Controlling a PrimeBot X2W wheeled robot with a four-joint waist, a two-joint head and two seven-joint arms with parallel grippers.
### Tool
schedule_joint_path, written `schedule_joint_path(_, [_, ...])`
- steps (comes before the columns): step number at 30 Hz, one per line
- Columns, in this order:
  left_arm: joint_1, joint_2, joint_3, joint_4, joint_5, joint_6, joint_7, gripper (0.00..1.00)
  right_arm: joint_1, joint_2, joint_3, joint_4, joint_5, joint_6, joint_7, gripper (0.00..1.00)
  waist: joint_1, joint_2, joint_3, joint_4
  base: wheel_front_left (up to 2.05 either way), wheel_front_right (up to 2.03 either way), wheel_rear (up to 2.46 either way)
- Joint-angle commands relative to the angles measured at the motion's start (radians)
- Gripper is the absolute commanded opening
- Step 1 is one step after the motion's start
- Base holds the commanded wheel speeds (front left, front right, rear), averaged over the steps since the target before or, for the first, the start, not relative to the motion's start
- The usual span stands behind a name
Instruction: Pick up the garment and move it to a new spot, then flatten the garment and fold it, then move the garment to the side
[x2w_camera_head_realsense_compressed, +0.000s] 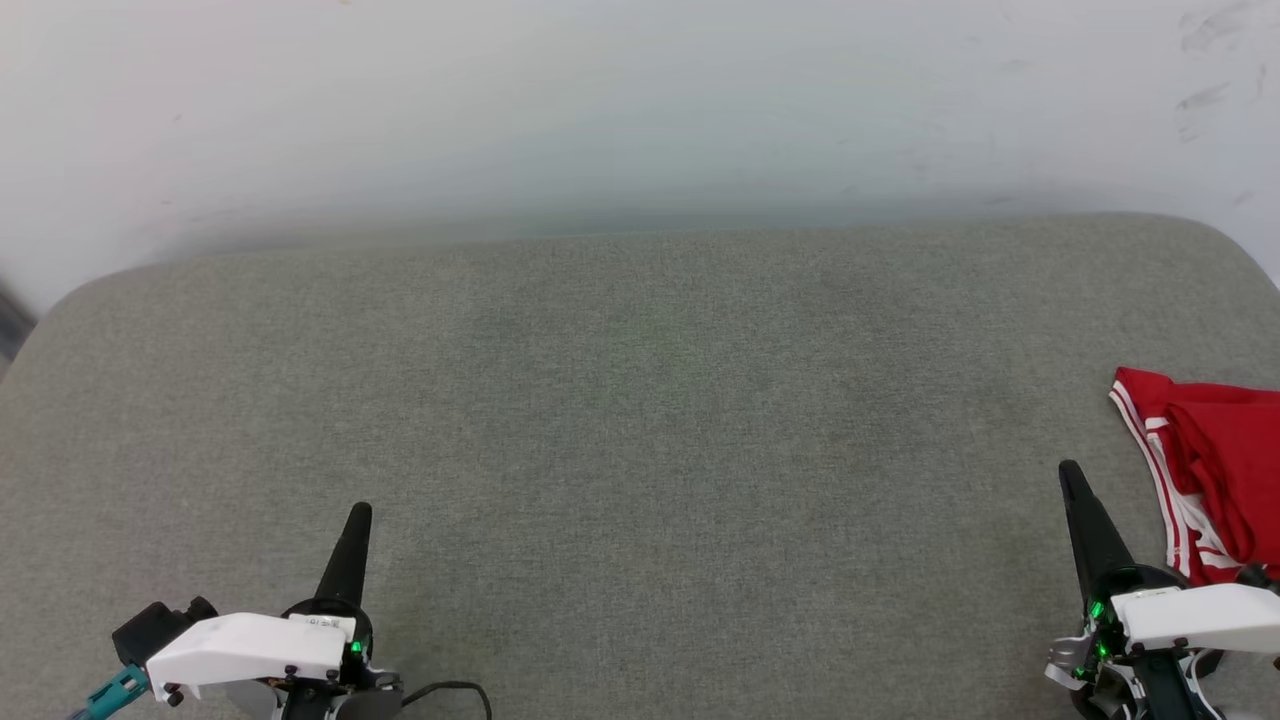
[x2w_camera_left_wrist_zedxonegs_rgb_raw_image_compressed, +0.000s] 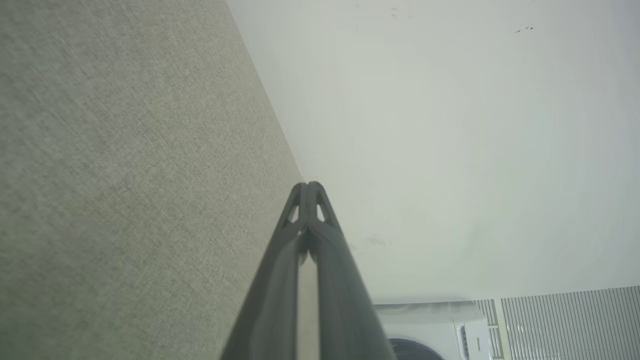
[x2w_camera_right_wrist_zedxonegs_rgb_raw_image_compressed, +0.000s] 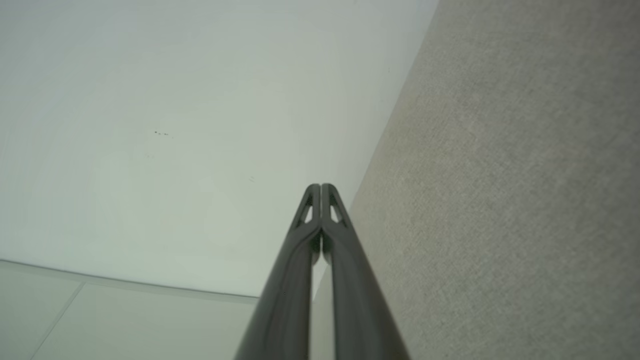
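Note:
The red garment (x2w_camera_head_realsense_compressed: 1215, 470) lies folded at the right edge of the head view, with red-and-white striped trim along its left side; part of it runs out of frame. My right gripper (x2w_camera_head_realsense_compressed: 1068, 472) stands just left of it, apart from the cloth, fingers pressed together and empty (x2w_camera_right_wrist_zedxonegs_rgb_raw_image_compressed: 320, 186). My left gripper (x2w_camera_head_realsense_compressed: 360, 510) rests at the lower left, far from the garment, its fingers shut on nothing (x2w_camera_left_wrist_zedxonegs_rgb_raw_image_compressed: 308, 184).
A wide grey-green fabric surface (x2w_camera_head_realsense_compressed: 640, 420) spreads ahead of me, ending at a pale wall (x2w_camera_head_realsense_compressed: 600, 100). Its far corners are rounded. A white appliance (x2w_camera_left_wrist_zedxonegs_rgb_raw_image_compressed: 435, 330) and a ribbed panel (x2w_camera_left_wrist_zedxonegs_rgb_raw_image_compressed: 565, 320) show in the left wrist view.

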Motion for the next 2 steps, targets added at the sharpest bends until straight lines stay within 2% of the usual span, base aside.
schedule_joint_path(1, [-0.02,0.002,0.005,0.0,-0.02,-0.008,0.005,0.0,-0.021,0.003,-0.004,-0.001,0.02,0.0,0.005,0.0,0.0,0.0,0.0,0.0,0.0,0.0,0.0])
schedule_joint_path(2, [-0.022,0.002,0.006,0.002,-0.029,-0.01,0.008,0.0,-0.022,0.004,-0.005,0.0,0.028,0.0,0.007,0.0,0.0,0.0,-0.001,0.001,0.0,0.0,0.0])
